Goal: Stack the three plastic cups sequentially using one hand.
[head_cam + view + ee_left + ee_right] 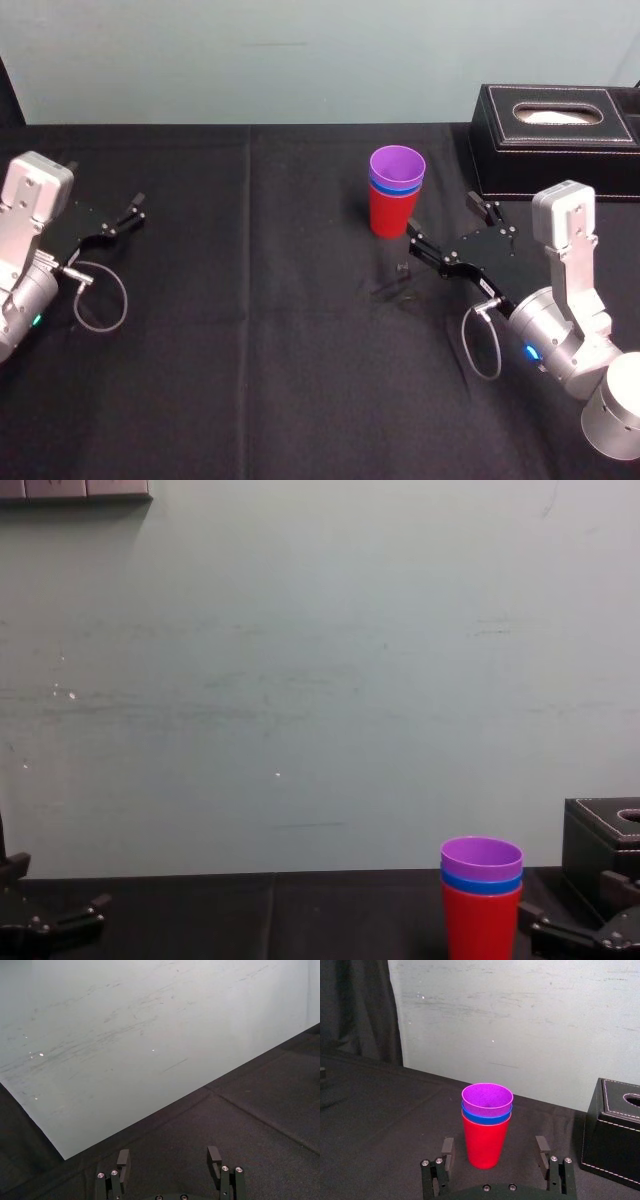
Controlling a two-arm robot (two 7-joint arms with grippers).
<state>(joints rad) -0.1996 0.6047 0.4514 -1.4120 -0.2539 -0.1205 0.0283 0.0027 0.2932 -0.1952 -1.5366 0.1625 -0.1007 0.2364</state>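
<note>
Purple cup (397,162) nested in blue cup (396,187), in red cup (394,216), upright mid-surface (250,330). We find right tool (442,213) released, just beside red cup; careless swing could clip it, topple all three. Left tool (168,1152) released, parked far left.

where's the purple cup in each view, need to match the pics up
head view: purple cup at centre, slightly right, nested in the blue cup.
chest view: purple cup at the bottom edge, right of centre.
right wrist view: purple cup at centre.
left wrist view: wall and black tablecloth beyond the left gripper.
Shared landmark: black tissue box, right of the cups.
</note>
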